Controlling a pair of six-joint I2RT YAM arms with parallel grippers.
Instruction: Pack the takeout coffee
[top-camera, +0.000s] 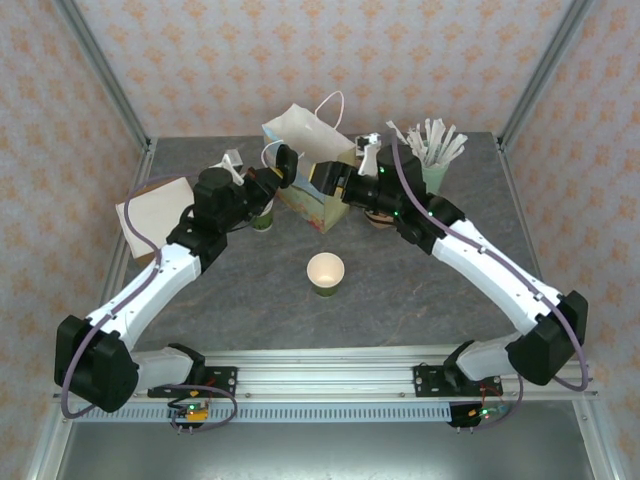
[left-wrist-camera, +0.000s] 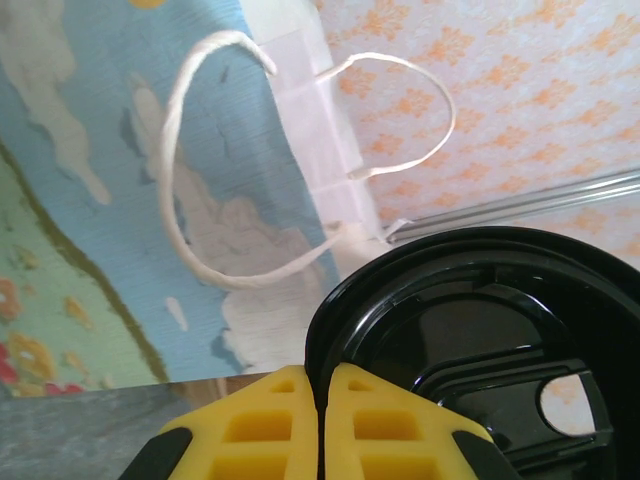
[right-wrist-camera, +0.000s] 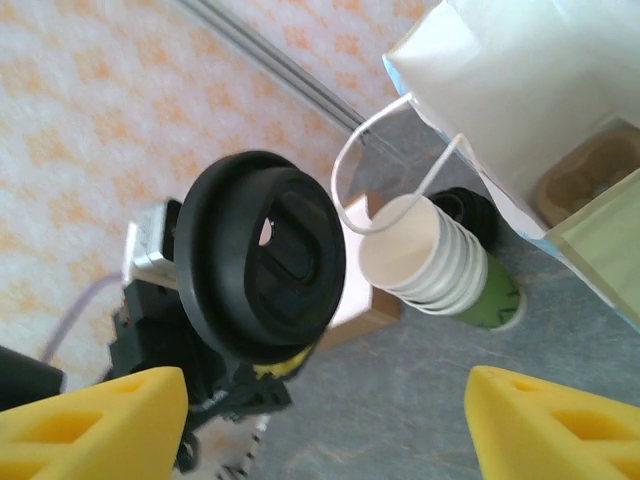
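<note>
Top external layout: grey stone-look table (top-camera: 400, 290), both arms reaching toward the far middle.
Left arm: left gripper (left-wrist-camera: 320, 385) has its yellow jaws closed on the rim of a round black plastic lid (right-wrist-camera: 265, 255), held in the air just beside the bag's handles.
Cup stack: lidless stack of cream paper cups (right-wrist-camera: 425, 265) with a green base, standing left of the bag.
Bag: blue-green printed paper carrier bag (top-camera: 305, 140) with white twine handles, upright, mouth open; contents unclear.
Takeout coffee: small cream paper cup with green lower part (top-camera: 325, 272), alone mid-table, nearer the arm bases than the bag, well apart from both grippers; top open, no lid on.
Right arm: right gripper (right-wrist-camera: 325, 400) has its jaws spread wide with nothing between them, beside the bag.
Stick cup: mint-green cup of white wrapped sticks (top-camera: 435, 175), far right.
Progress (judged): early. Lid in hand; left to do are capping the cup, lifting it and setting it in the bag.
</note>
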